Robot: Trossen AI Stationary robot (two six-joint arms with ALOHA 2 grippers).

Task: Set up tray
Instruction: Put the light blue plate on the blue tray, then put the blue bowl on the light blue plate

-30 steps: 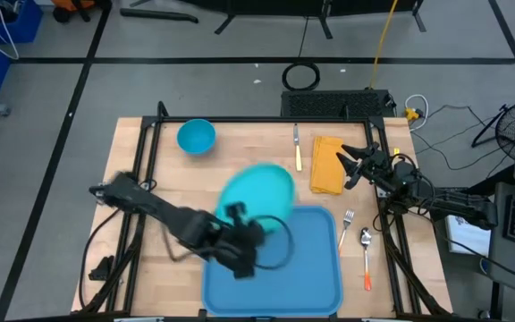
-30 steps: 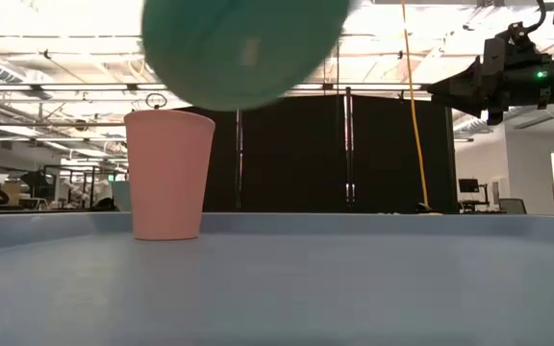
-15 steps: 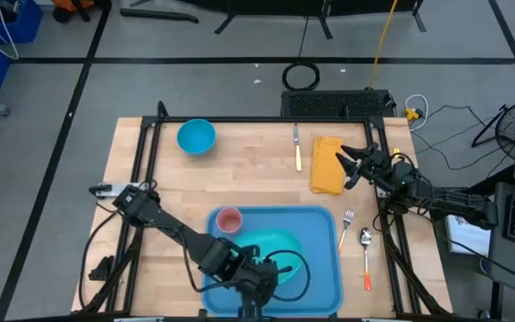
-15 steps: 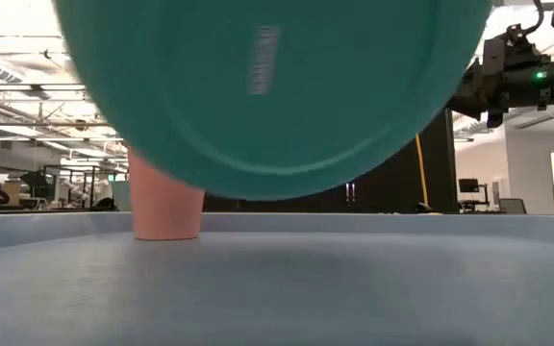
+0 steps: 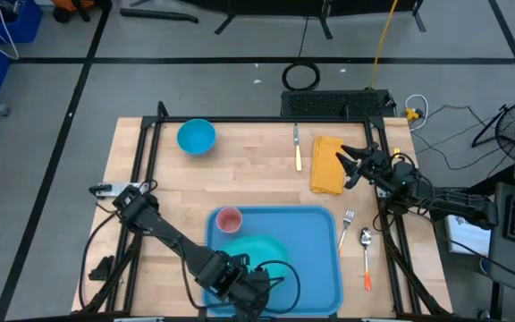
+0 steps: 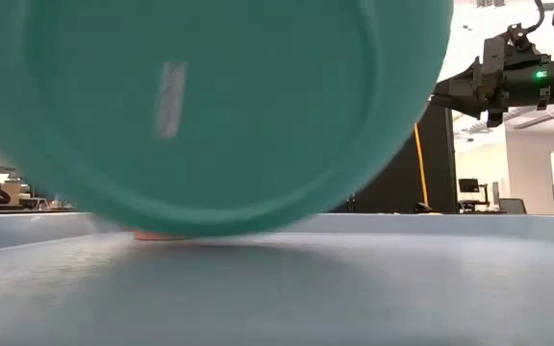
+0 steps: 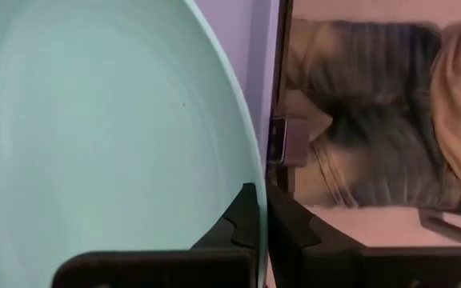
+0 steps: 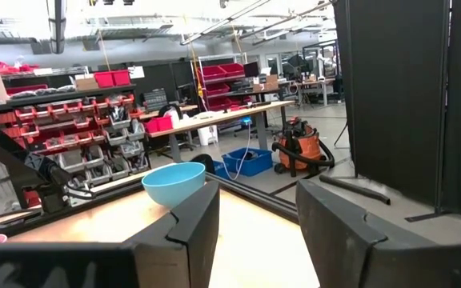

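Observation:
The round teal plate hangs tilted over the near-left part of the large blue tray. In the low view the teal plate's underside fills most of the picture, above the tray's floor. My left gripper is at the plate's near side and is shut on its rim. A pink cup stands on its base in the tray's far-left corner. My right gripper waits open above the right edge of the yellow napkin, touching nothing. My left gripper pinches the plate's rim at its near side, with one finger on the inner face and the other on the outer. The plate is tilted, with its lower edge close over the tray's floor. Whether that edge touches the floor I cannot tell.
A small blue bowl sits at the table's far left. A knife lies left of the napkin. A fork and a spoon lie right of the tray. A person's clothing shows beyond the plate in the left wrist view.
My left gripper has carried the plate from above the table's middle toward the near edge and down, bringing it low over the tray. In the low view the plate has grown until it hides the pink cup.

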